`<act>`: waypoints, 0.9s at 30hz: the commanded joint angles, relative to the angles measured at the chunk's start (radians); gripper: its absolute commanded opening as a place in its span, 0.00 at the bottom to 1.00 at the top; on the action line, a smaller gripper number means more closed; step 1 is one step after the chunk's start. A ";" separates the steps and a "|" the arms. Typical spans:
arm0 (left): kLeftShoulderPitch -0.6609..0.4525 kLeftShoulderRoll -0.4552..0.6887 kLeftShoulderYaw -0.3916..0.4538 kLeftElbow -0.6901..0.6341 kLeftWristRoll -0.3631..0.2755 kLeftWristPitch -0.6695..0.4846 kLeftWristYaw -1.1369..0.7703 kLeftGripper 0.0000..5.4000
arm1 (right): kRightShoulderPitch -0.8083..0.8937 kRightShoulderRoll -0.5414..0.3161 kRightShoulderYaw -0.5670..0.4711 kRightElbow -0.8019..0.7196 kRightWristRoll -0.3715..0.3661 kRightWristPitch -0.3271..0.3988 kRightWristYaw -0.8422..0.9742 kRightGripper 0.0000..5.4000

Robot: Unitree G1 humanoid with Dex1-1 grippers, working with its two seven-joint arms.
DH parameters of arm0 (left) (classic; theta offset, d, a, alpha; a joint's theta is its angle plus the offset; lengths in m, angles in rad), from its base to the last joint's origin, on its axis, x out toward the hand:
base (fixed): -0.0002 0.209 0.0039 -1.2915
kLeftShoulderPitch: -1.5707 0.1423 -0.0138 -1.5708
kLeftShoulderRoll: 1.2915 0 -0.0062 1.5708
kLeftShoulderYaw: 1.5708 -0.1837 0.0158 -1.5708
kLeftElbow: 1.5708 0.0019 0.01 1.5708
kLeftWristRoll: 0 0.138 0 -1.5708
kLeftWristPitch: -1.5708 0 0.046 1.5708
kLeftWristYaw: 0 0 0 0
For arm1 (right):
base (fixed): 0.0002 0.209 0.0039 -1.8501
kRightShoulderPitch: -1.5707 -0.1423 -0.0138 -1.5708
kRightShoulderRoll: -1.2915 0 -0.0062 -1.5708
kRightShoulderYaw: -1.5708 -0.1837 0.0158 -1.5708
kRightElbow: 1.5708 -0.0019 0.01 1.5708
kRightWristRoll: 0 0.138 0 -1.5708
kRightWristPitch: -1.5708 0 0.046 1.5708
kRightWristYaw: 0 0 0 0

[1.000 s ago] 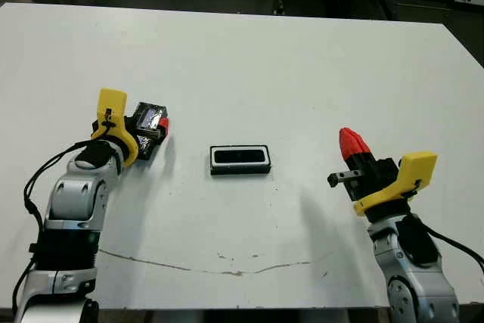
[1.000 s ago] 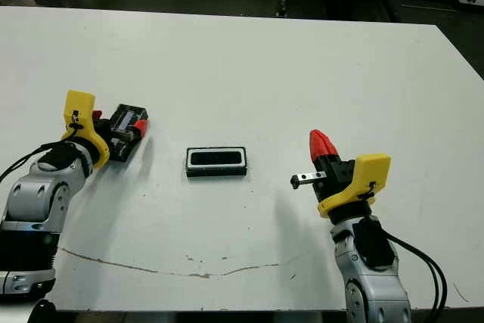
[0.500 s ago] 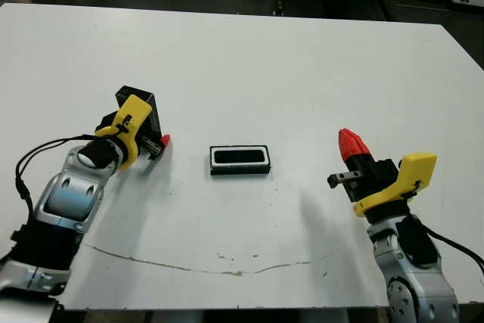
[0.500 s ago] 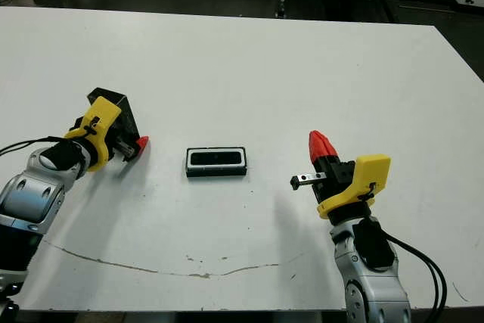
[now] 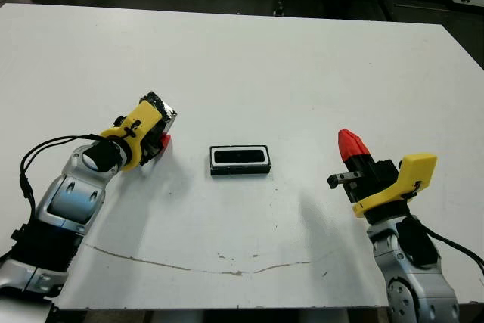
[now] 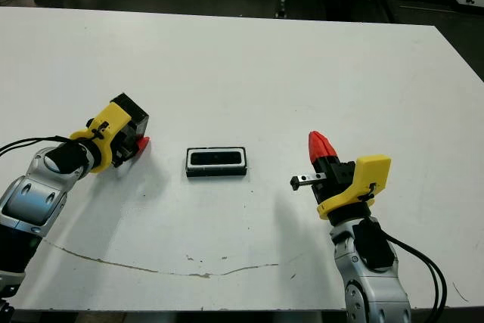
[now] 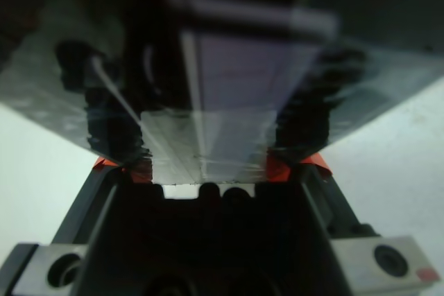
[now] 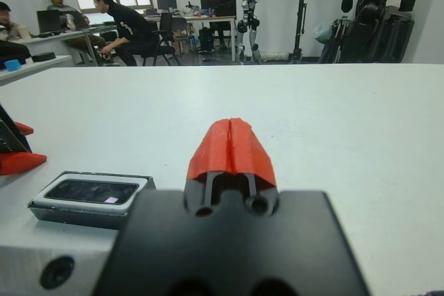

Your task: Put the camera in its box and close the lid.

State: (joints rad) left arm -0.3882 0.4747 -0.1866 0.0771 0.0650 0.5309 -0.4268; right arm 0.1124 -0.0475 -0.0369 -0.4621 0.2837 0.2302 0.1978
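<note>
White bench (image 5: 302, 58) carries the box (image 5: 240, 160) near its middle, its white lining framing the glossy black camera (image 5: 240, 157), which lies flat inside. To the robot's left, well apart from the box, the left claw (image 5: 160, 141) grips the lid (image 6: 130, 115), held up off the bench and tilted; in the left wrist view the lid's shiny see-through panel (image 7: 208, 88) fills the frame between the red fingertips (image 7: 111, 166). On the opposite side, the right claw (image 5: 350, 144) hovers above the bench with its red tips pressed together, holding nothing. People sit at desks beyond the bench in the right wrist view.
</note>
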 commanded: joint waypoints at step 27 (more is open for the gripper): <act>-0.444 0.239 -0.237 0.277 0.145 -0.396 -0.752 0.58 | 0.025 -0.010 0.031 -0.003 -0.010 0.028 -0.030 0.00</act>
State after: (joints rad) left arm -0.7928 0.7118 -0.3933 0.3236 0.1864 0.1640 -1.1384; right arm 0.1294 -0.0468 -0.0037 -0.4623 0.2789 0.2410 0.1739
